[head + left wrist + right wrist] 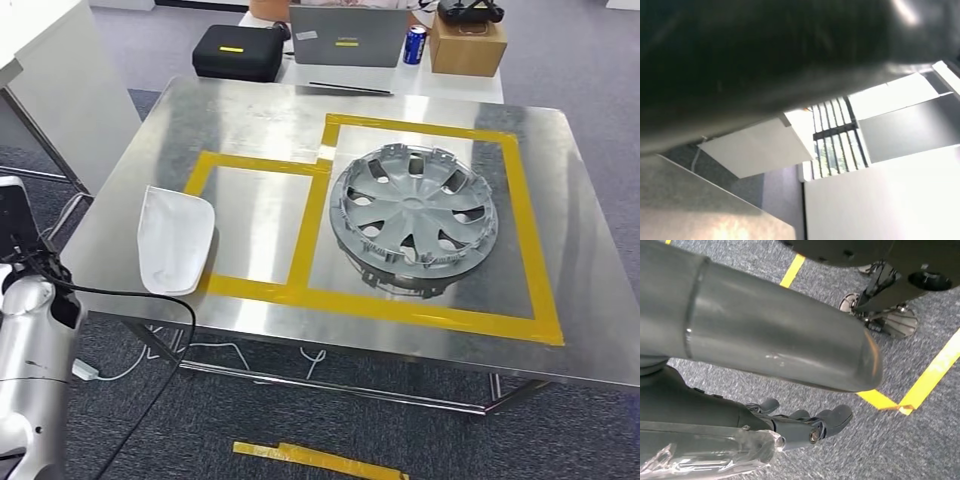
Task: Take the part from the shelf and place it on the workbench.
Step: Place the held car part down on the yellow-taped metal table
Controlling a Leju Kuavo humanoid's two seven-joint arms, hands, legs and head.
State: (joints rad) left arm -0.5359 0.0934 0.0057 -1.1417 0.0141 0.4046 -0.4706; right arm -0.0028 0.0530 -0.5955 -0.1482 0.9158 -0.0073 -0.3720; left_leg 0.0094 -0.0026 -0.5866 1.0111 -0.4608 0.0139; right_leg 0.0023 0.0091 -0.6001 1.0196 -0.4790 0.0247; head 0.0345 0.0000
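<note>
The silver hubcap lies flat on the metal workbench, inside the larger rectangle of yellow tape, its rim close to the tape's inner dividing strip and well clear of the bench's far and right edges. A white curved part rests on the bench's left portion, straddling the left strip of the smaller taped rectangle, its lower edge near the bench's front edge. The left arm stands low beside the bench's front left corner, below the white part and apart from it; the left wrist view is dark and blurred, so the left hand's state cannot be told. The right hand hangs over grey carpet with yellow floor tape beyond its fingertips, its dark fingers lying straight, near one another and holding nothing. A laptop, black case, blue can and cardboard box sit on the table beyond the bench's far edge.
</note>
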